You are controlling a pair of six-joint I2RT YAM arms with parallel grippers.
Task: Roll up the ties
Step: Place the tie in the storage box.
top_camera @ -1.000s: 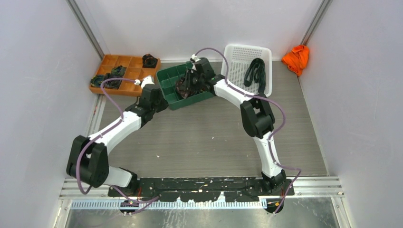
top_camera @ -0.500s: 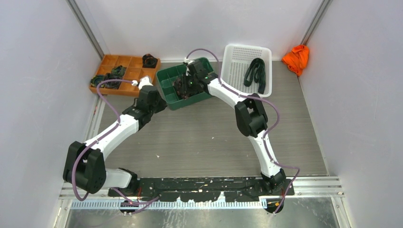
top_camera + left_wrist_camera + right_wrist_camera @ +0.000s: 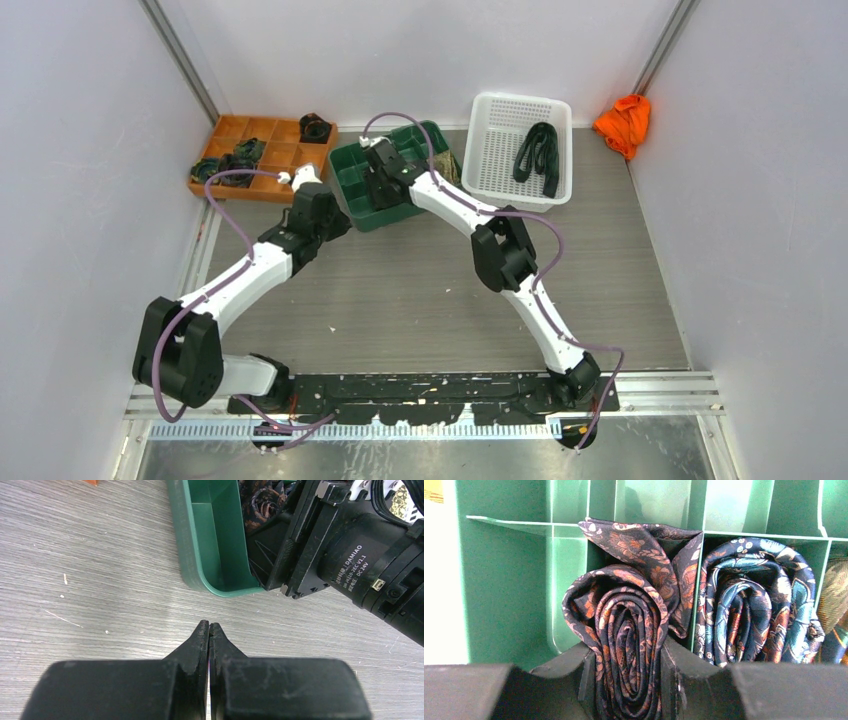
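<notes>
Top view. Table: three containers line the far edge, presumably so that supply and storage sit within both arms' reach.
- White basket at 1 o'clock holds a loose black tie, unrolled; I read it as stock waiting.
- Orange tray at 10 o'clock carries small dark coils.
- Green bin at 12 o'clock is divided into cells sized to keep a roll from springing open.

Right gripper: clamped across the brown paisley rolled tie, its fingers pinching the outer sides of the spiral. That grip looks chosen to hold the layers together. The roll stands on edge at the mouth of a green cell, its tail flap draped toward 12 o'clock over the divider. A blue-patterned coil fills the cell at 3 o'clock, just beside it.

Left gripper: jaws together, empty, over bare table beside the bin's corner; likely parked clear.

Judgement: placement step, release not yet made.
</notes>
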